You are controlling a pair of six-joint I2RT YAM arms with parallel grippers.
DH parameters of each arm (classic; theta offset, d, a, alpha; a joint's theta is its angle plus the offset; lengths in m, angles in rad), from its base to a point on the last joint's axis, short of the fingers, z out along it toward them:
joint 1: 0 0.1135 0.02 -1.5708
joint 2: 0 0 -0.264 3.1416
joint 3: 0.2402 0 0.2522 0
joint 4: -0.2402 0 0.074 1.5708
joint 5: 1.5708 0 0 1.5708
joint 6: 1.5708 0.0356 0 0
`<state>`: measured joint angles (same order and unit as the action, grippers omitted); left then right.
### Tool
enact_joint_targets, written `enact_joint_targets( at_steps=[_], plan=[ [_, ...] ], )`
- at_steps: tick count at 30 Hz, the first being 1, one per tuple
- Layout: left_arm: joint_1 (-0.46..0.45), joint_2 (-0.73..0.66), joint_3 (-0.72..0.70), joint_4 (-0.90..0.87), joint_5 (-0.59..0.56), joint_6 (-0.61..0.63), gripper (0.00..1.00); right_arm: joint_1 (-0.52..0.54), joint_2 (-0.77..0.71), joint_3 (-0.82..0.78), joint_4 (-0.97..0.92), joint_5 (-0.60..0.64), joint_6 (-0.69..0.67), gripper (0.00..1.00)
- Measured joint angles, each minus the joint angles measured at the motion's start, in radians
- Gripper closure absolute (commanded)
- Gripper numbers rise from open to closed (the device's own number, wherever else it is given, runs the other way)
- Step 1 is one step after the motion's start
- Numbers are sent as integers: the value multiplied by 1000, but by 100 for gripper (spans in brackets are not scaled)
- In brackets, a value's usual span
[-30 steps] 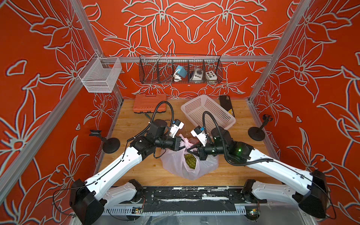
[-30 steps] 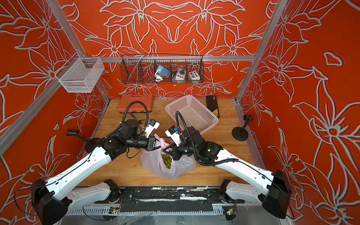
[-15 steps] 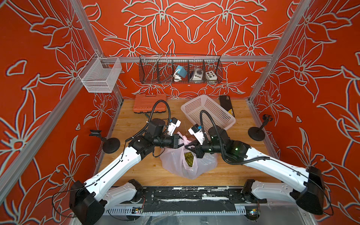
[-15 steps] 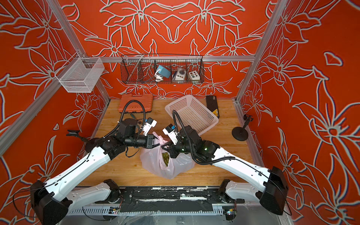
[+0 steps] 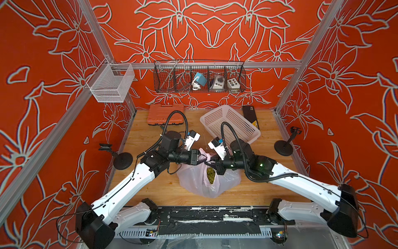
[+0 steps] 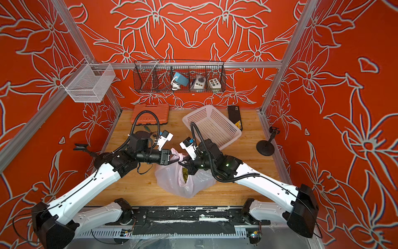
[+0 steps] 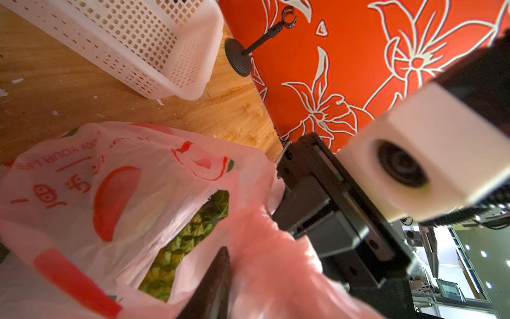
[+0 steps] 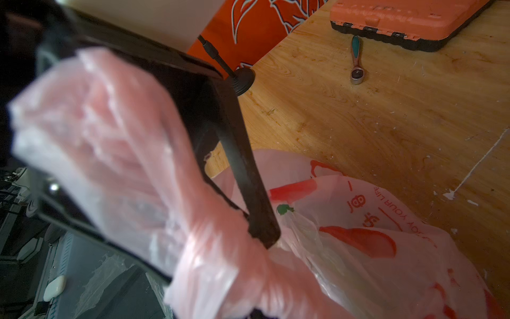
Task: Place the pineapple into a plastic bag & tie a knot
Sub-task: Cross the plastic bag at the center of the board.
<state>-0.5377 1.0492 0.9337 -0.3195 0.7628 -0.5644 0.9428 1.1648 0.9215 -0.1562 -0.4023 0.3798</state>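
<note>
The pale-pink plastic bag (image 5: 193,181) lies on the wooden table between the two arms. The green-yellow pineapple (image 5: 211,175) (image 7: 176,248) shows through its mouth. The two handle strips are bunched together between the grippers. My left gripper (image 5: 199,157) is at the bunched handles; in the right wrist view its fingers (image 8: 248,193) stand apart with bunched pink handle lying between them. My right gripper (image 5: 212,165) is shut on the other handle strip (image 8: 220,262), which runs into its jaws.
A white perforated basket (image 5: 230,127) stands tilted behind the right arm. An orange tool case (image 5: 165,114) and a ratchet (image 8: 356,59) lie at the back left. Black stands (image 5: 122,160) (image 5: 284,147) sit by both side walls. A black box (image 5: 249,116) is at the back.
My right gripper has barely moved. The left gripper's jaws have parted around the handle.
</note>
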Motion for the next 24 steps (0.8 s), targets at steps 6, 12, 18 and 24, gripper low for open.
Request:
enact_joint_targets(
  at_steps=[6,12,18,24],
  plan=[
    [0,-14,0,-1,28,3,60,-7,0,-2,0,0,0,100],
    [-6,-14,0,0,65,3,57,-13,0,-10,-2,1,0,100],
    [-6,-14,-1,-1,68,2,57,-14,0,-10,-3,0,0,100],
    [-7,21,15,-24,66,4,62,-15,0,-10,-21,-8,-1,100]
  ],
)
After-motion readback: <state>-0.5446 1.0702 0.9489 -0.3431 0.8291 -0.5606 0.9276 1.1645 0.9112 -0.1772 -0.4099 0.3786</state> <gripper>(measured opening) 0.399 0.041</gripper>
